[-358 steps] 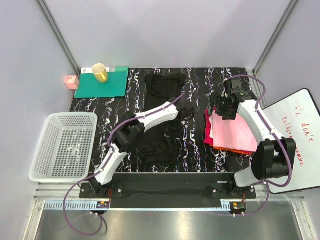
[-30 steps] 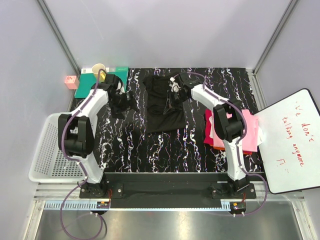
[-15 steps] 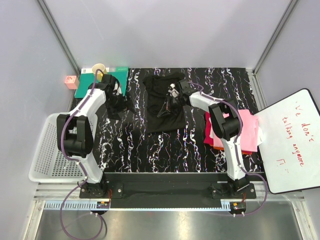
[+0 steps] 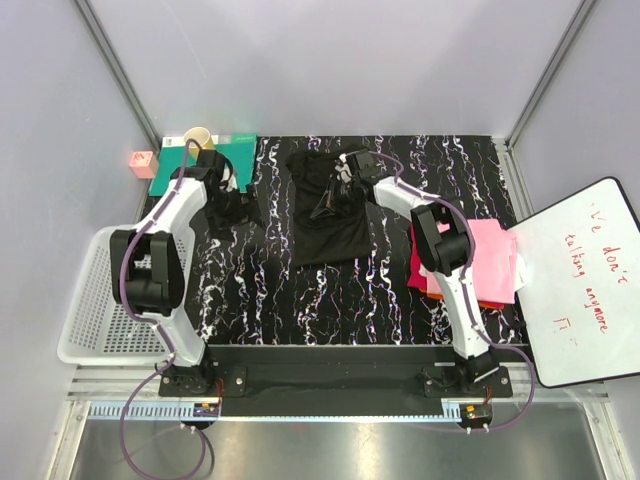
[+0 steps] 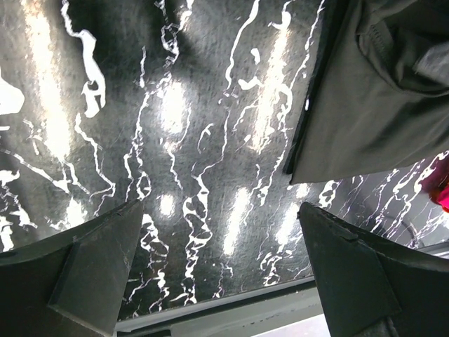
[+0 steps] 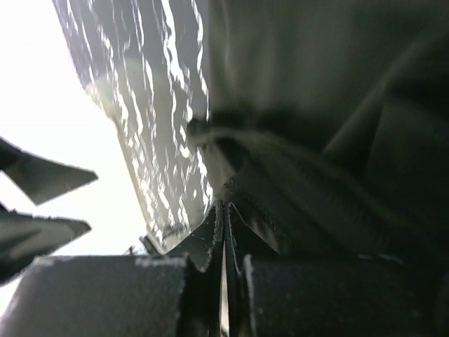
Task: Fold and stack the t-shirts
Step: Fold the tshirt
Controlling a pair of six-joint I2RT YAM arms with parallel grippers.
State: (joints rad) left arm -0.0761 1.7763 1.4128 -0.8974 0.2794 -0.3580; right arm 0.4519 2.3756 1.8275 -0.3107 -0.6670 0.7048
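firstly, black marbled surface [image 4: 400, 300]. at centre, black t-shirt [image 4: 325, 235], top edge bunched. to its right, folded pink, red and orange t-shirts [image 4: 492, 258], stacked. right hand [image 6: 224, 207] clenched on a fold at the black shirt's middle. left hand [image 5: 221, 207] released, over bare surface beside the shirt.

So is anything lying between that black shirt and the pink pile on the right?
Nothing visible. Only bare table separates the black shirt from the pink pile. The right hand, shut on the shirt's middle, has its own arm stretching above that gap.
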